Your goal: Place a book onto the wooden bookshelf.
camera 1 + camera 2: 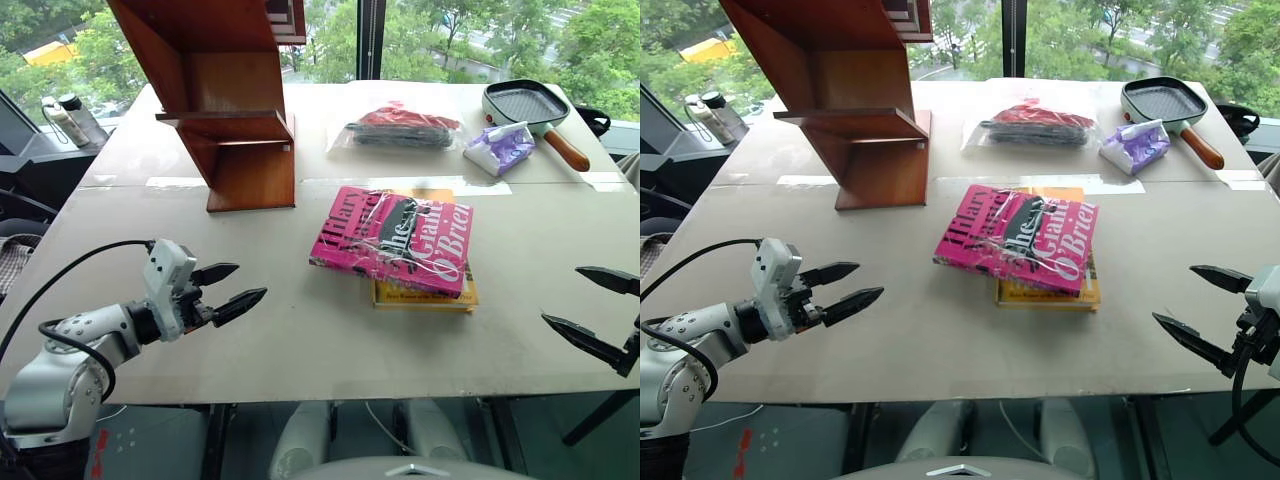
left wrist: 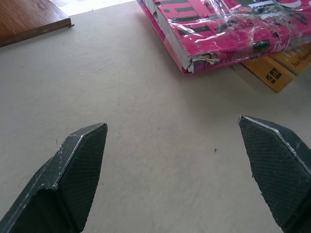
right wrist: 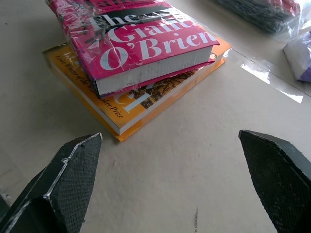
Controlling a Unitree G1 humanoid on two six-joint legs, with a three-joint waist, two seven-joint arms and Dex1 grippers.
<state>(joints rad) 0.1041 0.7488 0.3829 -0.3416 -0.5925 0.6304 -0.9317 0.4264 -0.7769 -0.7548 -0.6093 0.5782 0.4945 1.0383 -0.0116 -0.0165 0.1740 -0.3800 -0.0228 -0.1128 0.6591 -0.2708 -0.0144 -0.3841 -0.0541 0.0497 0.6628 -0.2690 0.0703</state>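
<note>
- Book (image 1: 392, 240), the big pink one in shiny wrap, lies flat near the middle of the worktop (image 1: 300, 330).
- It rests on top of a yellow-orange book (image 1: 425, 295). The yellow-orange book sticks out from under it on the side near the robot.
- White and black letters cover the front of the pink book, with a dark picture in the middle.
- The left end effector (image 1: 232, 288) hangs over the near left part of the worktop. Its two black fingers (image 2: 80, 170) are spread wide apart and hold nothing.
- It points toward the pink book but is well apart from it. In the left wrist view, bare worktop lies between the fingers and the book's corner.
- The right end effector (image 1: 590, 310) hangs over the near right edge of the worktop. Its two fingers are spread wide too, and it holds nothing.
- It also points toward the two books and touches neither one.
- The wooden bookshelf (image 1: 225, 100) stands at the far left of the worktop, behind the left end effector. It is reddish-brown with slanted sides and flat shelves.
- The pink book is near the bookshelf but not touching it.
- At the far side of the worktop lie a clear bag with red and dark things (image 1: 400, 128), a purple and white pack (image 1: 500, 148) and a grill pan (image 1: 530, 105) with a brown handle.
</note>
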